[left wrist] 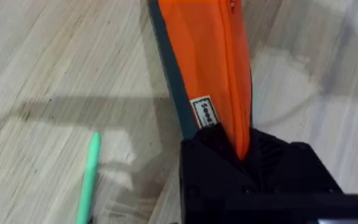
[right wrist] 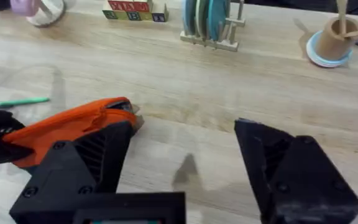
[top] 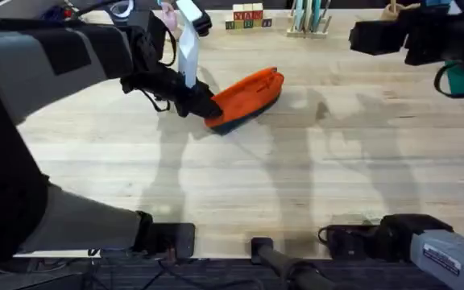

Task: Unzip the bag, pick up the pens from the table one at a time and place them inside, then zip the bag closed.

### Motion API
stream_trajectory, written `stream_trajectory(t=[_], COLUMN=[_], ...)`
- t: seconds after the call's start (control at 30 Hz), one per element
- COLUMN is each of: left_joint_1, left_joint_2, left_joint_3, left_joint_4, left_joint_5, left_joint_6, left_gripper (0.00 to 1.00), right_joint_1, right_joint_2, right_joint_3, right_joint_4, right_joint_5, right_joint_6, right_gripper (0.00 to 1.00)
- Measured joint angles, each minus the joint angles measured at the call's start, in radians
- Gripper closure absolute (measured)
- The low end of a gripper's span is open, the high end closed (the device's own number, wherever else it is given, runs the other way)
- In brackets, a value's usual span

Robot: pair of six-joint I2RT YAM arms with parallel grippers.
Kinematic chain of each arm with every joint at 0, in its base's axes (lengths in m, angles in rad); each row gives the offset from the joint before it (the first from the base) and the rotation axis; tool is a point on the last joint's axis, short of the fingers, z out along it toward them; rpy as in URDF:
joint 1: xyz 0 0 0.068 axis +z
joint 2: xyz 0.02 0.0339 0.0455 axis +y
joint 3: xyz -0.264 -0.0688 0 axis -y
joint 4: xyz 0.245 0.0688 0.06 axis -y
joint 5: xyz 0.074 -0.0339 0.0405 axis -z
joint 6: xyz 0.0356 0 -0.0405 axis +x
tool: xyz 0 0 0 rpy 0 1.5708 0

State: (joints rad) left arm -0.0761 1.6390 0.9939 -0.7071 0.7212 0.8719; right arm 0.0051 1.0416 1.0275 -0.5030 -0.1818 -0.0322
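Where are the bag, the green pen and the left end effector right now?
bag [top: 252, 90], overhead view, middle of its orange side.
green pen [left wrist: 88, 180], left wrist view, mid-shaft.
left end effector [left wrist: 244, 149], left wrist view, where its fingers clamp the bag's end.

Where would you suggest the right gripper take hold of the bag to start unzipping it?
At its free end, coming from the right: the left gripper already clamps the other end, and the zipper runs lengthwise along the top toward that open side.

Bag [top: 250, 93] orange, navy underside — pen [left wrist: 87, 180] green — table [top: 240, 177] pale wood grain.
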Motion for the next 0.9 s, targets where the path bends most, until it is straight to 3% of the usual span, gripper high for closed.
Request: stream_trajectory(t=[0.4, 0.6, 0.9], left_joint_1=[0.000, 0.000, 0.000], left_joint_2=[0.000, 0.000, 0.000], left_joint_3=[0.000, 0.000, 0.000], left_joint_4=[0.000, 0.000, 0.000], left_joint_5=[0.000, 0.000, 0.000], left_joint_6=[0.000, 0.000, 0.000], left_gripper=[0.958, 0.958, 0.958], right_joint_1=[0.055, 0.073, 0.073], right_joint_2=[0.000, 0.014, 0.122], right_joint_3=[0.000, 0.000, 0.000], right_joint_4=[-0.025, -0.030, -0.028], right_joint_5=[-0.049, -0.104, -0.122], right_joint_6=[0.259, 0.189, -0.048], right_gripper=[0.004, 0.004, 0.005])
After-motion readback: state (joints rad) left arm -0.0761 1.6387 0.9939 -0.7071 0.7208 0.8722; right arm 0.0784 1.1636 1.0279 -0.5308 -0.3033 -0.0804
